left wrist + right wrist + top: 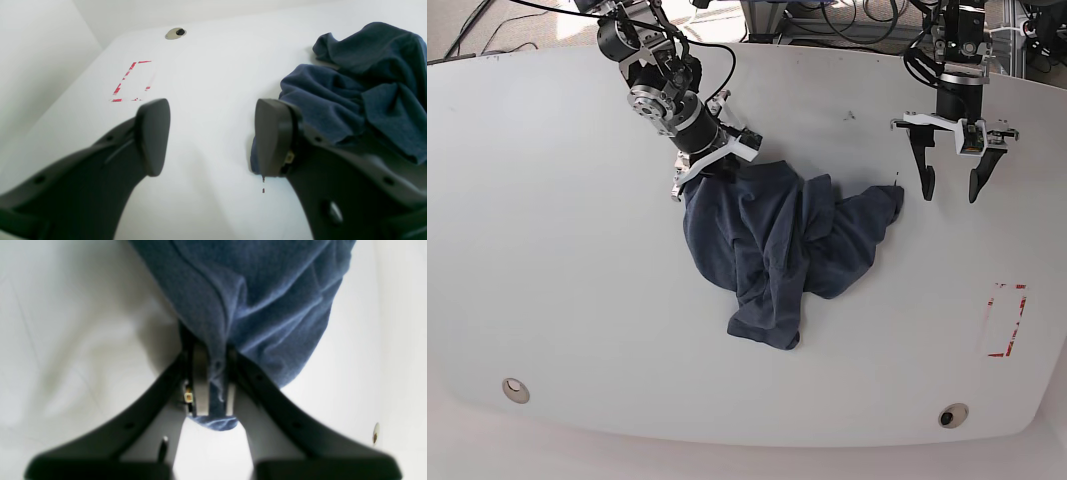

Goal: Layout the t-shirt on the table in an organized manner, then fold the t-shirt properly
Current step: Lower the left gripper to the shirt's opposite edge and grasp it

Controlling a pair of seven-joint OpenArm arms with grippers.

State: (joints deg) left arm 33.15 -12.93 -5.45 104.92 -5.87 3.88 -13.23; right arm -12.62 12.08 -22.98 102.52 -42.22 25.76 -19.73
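One white table (547, 250) — crumpled t-shirt (777, 250), red outline (1005, 320)

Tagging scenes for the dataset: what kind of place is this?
Probably a robotics lab bench: two arms mounted over a bare white table, loose cables bunched behind it, a red taped rectangle marked on top, and one t-shirt as workpiece.

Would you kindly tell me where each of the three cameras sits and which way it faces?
Left wrist: behind the open left claw, looking across the table at the red outline and t-shirt.
Right wrist: behind the right claw, shut on t-shirt cloth.
Base: overhead, facing down; both arms, left claw, right claw.
Shared: the t-shirt shows in all three.
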